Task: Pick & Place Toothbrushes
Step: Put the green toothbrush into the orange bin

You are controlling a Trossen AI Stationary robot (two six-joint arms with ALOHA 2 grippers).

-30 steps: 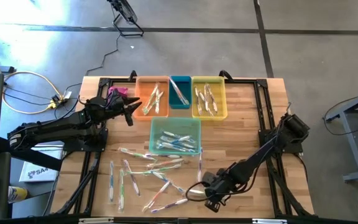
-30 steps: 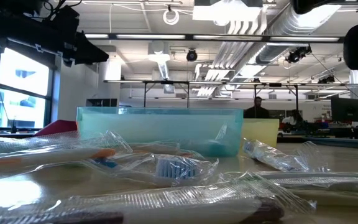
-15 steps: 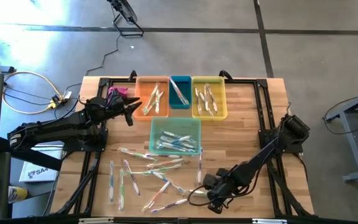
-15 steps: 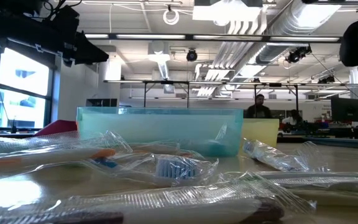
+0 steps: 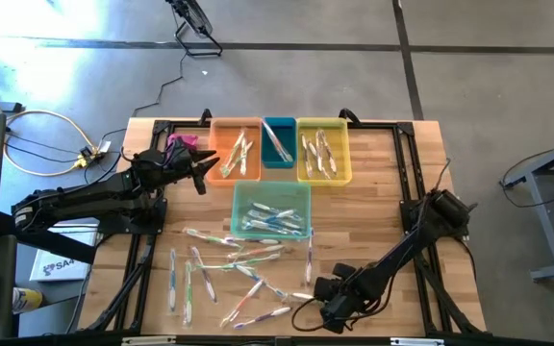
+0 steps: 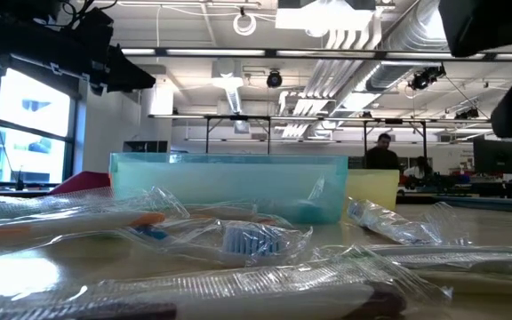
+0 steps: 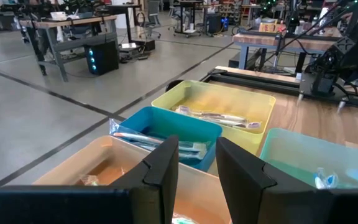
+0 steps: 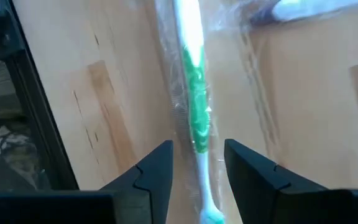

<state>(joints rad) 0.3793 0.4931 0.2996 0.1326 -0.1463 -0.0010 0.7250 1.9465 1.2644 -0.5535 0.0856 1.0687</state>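
Observation:
Several toothbrushes (image 5: 239,264) in clear wrappers lie flat and scattered on the wooden table's near half; the low view shows them close up (image 6: 238,240). My right gripper (image 5: 314,308) points steeply down over the near right of the scatter. It is open, its fingers either side of a green-accented toothbrush (image 8: 194,106) that lies flat on the wood. My left gripper (image 5: 203,178) hovers level and open (image 7: 197,174) beside the orange bin (image 5: 215,144), with nothing between its fingers.
Orange, blue (image 5: 278,121) and yellow (image 5: 346,144) bins stand in a row at the far edge, each holding toothbrushes. A teal bin (image 5: 271,185) with more sits mid-table. Black frame rails (image 5: 407,192) run along both table sides. Bare wood lies to the right.
My right gripper has come down and a little toward the table's near edge, onto the near right of the toothbrush scatter, rolling somewhat as it sank. The toothbrushes and bins have stayed where they were.

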